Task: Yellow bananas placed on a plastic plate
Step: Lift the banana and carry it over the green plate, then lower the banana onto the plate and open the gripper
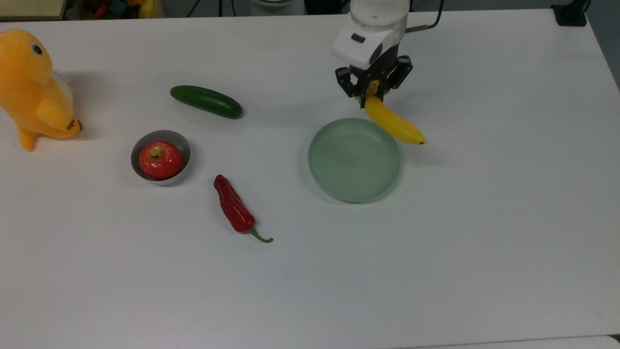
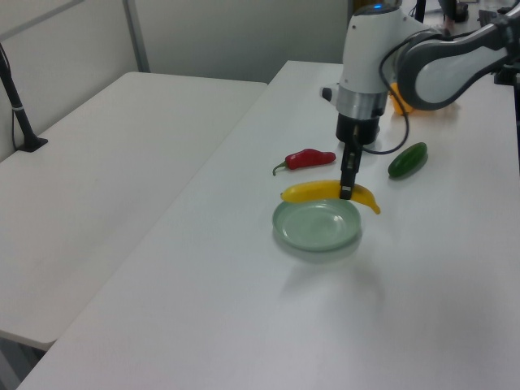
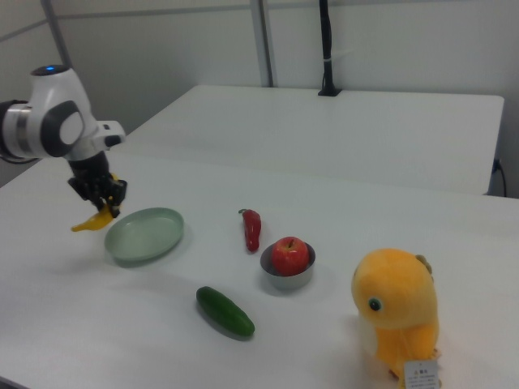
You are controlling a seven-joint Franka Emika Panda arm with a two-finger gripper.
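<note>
Up off the table, the banana (image 1: pixel 393 124) hangs from the gripper (image 1: pixel 372 90), pinched a little in from one end between the fingers. In the top view its long axis runs on a slant, from the stem end at the upper left down to the small dark tip at the lower right, and that end crosses the plate's (image 1: pixel 355 189) upper right rim. A soft shadow lies on the table (image 1: pixel 436 242) just past the tip, so it is plainly in the air and not resting on anything.

From the left view, the banana (image 2: pixel 313 192) lies nearly level, bowed upward, stretched across the far edge of the plate (image 2: pixel 317 236), with the gripper (image 2: pixel 346 192) coming straight down onto it right of its middle. One end pokes to the left view's left and the shorter end droops to the left view's right. The right view puts the banana (image 3: pixel 91 222) low under the gripper (image 3: pixel 104 204), just beside the plate's (image 3: pixel 146 237) left rim, its tip pointing to the right view's left.

Elsewhere in the top view, a cucumber (image 1: pixel 206 101), a red chilli (image 1: pixel 234 207) and a small metal bowl (image 1: pixel 181 145) holding an apple (image 1: pixel 161 160) sit well apart from the plate on the top view's left, with a yellow plush toy (image 1: pixel 30 87) at the far edge. The right view shows a paper tag (image 3: pixel 422 374) at the toy's foot.
</note>
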